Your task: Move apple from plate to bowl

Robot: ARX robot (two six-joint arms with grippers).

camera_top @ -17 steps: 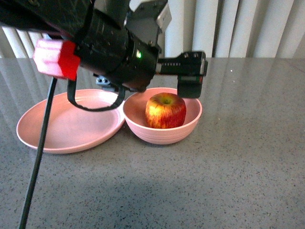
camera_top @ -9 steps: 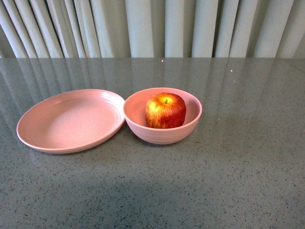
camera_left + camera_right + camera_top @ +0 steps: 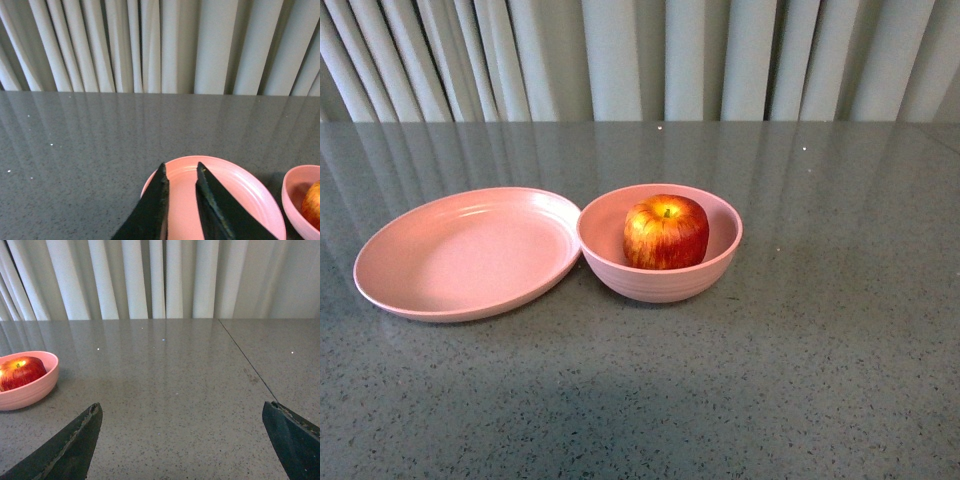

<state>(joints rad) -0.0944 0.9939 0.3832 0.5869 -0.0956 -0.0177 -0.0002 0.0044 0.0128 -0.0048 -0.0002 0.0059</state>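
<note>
The red apple (image 3: 666, 232) with yellow streaks sits inside the deep pink bowl (image 3: 660, 283) at the table's middle. The shallow pink plate (image 3: 460, 255) lies empty just left of the bowl, touching it. Neither arm shows in the front view. In the left wrist view my left gripper (image 3: 181, 171) is nearly shut and empty, above the plate (image 3: 240, 192); the bowl's rim (image 3: 290, 182) and a sliver of the apple (image 3: 312, 205) show beside it. In the right wrist view my right gripper (image 3: 182, 412) is open and empty over bare table, with the bowl (image 3: 25, 390) and apple (image 3: 21, 371) off to one side.
The grey speckled table (image 3: 820, 380) stretches around the dishes. A pleated white curtain (image 3: 640, 60) hangs behind the far edge. A thin seam (image 3: 245, 365) runs across the tabletop in the right wrist view.
One second ago an arm with its gripper hung over the bowl in the front view. It has withdrawn out of that view. The apple stays in the bowl.
</note>
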